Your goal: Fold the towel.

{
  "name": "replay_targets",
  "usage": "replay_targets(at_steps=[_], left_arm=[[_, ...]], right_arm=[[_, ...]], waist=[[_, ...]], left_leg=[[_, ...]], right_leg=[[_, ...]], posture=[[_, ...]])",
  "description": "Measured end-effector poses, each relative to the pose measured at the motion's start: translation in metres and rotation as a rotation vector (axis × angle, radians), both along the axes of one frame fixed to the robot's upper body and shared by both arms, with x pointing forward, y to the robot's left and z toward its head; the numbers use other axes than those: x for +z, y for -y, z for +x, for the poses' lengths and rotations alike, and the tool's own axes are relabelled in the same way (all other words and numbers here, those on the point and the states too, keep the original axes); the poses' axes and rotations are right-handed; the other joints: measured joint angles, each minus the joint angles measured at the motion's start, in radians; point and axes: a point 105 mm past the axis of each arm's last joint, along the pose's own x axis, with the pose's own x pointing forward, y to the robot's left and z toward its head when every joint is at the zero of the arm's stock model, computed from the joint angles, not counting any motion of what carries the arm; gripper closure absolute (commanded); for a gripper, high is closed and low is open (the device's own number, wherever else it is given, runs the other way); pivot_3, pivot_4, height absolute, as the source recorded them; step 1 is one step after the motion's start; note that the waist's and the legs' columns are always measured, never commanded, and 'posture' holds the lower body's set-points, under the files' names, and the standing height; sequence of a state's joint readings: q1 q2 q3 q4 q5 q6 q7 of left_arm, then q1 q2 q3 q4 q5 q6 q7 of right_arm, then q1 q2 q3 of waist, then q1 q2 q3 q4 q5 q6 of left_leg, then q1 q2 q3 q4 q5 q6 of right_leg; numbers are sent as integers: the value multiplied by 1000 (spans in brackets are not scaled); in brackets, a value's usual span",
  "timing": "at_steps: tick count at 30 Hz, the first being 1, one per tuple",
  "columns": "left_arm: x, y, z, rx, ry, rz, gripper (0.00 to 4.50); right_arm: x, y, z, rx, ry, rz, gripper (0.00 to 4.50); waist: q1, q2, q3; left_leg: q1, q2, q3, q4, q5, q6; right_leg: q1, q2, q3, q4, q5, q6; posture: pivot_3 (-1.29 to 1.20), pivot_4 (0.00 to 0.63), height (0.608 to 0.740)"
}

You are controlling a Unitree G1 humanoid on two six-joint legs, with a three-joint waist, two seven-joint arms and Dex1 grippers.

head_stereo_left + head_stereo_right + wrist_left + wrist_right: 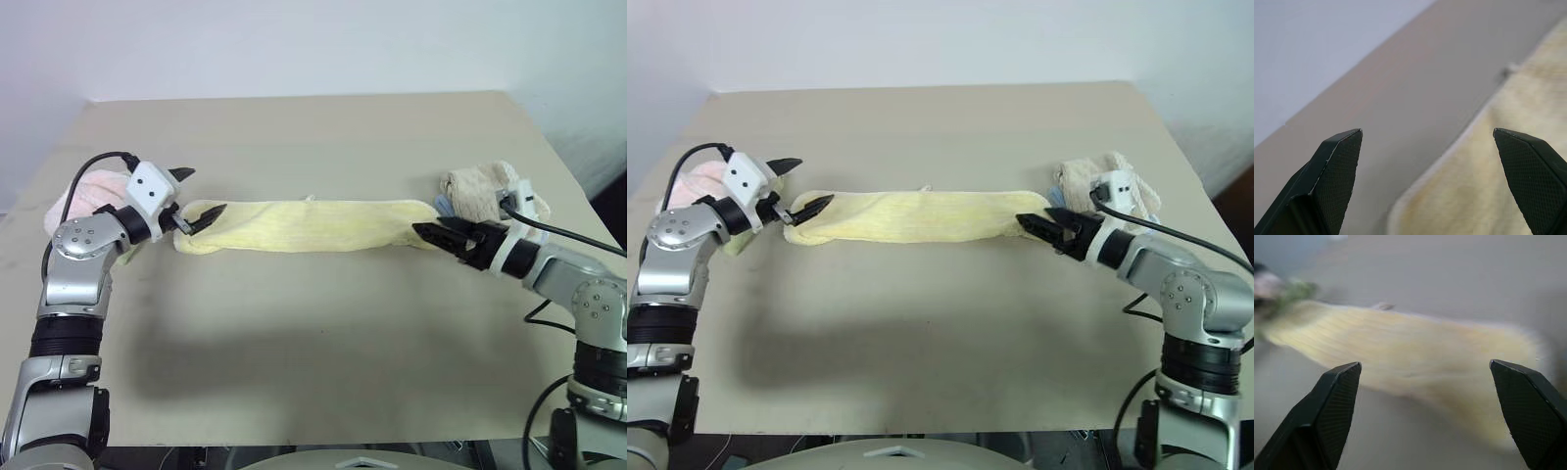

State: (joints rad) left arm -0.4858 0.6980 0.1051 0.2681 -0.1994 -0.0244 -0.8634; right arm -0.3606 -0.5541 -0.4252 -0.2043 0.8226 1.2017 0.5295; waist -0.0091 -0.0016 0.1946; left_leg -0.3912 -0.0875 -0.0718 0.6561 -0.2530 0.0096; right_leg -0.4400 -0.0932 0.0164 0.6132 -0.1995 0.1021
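The towel (304, 225) is a long, narrow pale yellow strip lying flat across the middle of the table, with a small white tag (311, 198) on its far edge. My left gripper (196, 196) hovers open at the towel's left end, holding nothing; in its wrist view the fingers (1337, 171) stand wide apart over the towel's edge (1488, 186). Just off the right end, my right gripper (431, 232) points along the towel. Its wrist view shows its fingers (1530, 406) spread wide with the towel (1415, 347) lying ahead of them, apart from both.
A pink fluffy towel (93, 191) lies bunched behind my left arm near the table's left edge. A beige towel (480, 191) sits bunched behind my right gripper. The tan table (313, 333) has bare surface in front of and beyond the yellow towel.
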Motion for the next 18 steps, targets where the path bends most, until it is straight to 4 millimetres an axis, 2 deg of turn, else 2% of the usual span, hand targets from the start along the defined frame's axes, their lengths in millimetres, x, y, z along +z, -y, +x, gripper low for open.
replay_targets(at_steps=[3,6,10,13,18], left_arm=[[-6,15,-10,-87,-53,1,0],[-21,37,-26,-218,-144,11,0],[-25,50,-35,-278,-189,4,0],[-25,59,-38,-306,-191,-13,0],[-31,63,-42,-313,-210,-21,0]], right_arm=[[-11,-8,-6,-39,-124,82,92],[-30,-19,-14,-46,-265,133,92],[-39,-18,-16,-113,-329,194,92],[-43,-16,-8,-192,-360,242,92],[-40,-14,10,-299,-397,339,92]], waist=[[0,-1,-1],[-1,-1,-1],[-1,-1,-1],[-5,0,-1],[-7,0,-1]], left_leg=[[-1,0,0,-1,0,1],[-1,0,0,-2,0,1],[-1,0,0,-2,0,1],[0,0,0,-2,0,1],[1,1,2,-2,0,1]], right_leg=[[0,0,0,-1,0,0],[-2,-1,0,-1,0,0],[-2,0,0,-1,0,0],[-1,0,0,-1,0,0],[-2,3,0,0,0,0]], posture=[[0,150,731],[0,150,731],[0,150,731],[0,150,731],[0,150,731]])
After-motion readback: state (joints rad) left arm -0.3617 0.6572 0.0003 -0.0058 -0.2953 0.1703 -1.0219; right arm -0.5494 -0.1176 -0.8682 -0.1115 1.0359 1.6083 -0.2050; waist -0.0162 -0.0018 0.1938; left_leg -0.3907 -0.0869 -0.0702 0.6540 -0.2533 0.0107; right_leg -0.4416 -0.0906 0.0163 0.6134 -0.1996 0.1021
